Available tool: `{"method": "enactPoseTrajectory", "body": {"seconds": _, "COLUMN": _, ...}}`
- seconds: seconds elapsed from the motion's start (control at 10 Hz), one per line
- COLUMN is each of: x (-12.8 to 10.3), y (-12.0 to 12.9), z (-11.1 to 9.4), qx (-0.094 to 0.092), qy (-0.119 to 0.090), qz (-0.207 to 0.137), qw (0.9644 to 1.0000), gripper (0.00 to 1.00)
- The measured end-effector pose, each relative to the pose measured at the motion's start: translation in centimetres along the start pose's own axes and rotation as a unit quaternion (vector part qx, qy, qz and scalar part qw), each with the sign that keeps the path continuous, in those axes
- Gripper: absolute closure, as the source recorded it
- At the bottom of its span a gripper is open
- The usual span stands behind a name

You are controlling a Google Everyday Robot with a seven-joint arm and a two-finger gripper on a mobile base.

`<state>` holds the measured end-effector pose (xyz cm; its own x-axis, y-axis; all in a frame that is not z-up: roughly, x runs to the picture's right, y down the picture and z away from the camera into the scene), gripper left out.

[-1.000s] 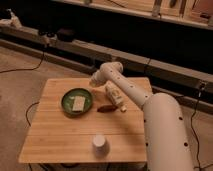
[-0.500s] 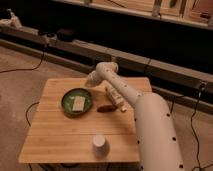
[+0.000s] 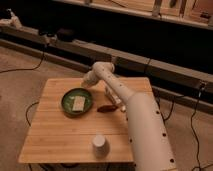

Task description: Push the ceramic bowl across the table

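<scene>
While it's closed, hand (image 3: 88, 79) beside ceramic bowl (image 3: 67, 105)

A white arm (image 3: 142, 130) reaches over the table (image 3: 55, 137). Its gripper (image 3: 88, 80) is closed, right by the far edge of the green ceramic bowl (image 3: 69, 104). A white cup (image 3: 99, 143) stands nearer.

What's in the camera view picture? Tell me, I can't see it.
A white robot arm bends over a wooden table, its gripper down beside a green bowl holding a pale piece. A brown thing lies by the gripper, and a white cup stands near the front edge.
</scene>
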<state>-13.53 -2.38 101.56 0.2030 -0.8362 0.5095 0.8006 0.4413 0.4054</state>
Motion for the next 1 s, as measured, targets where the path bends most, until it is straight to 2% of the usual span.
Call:
{"method": "enactPoseTrajectory", "body": {"seconds": 0.2, "x": -0.1, "y": -0.7, "z": 0.3, "qx": 0.007, "qy": -0.006, "qz": -0.003, "qw": 1.0, "gripper": 1.0}}
{"method": "enactPoseTrajectory", "body": {"seconds": 0.5, "x": -1.6, "y": -2.7, "z": 1.3, "qx": 0.021, "qy": -0.028, "qz": -0.021, "qw": 0.9992, "gripper": 1.0}}
{"method": "enactPoseTrajectory", "body": {"seconds": 1.0, "x": -4.9, "y": -3.1, "z": 1.6, "qx": 0.022, "qy": -0.067, "qz": -0.038, "qw": 0.9968, "gripper": 1.0}}
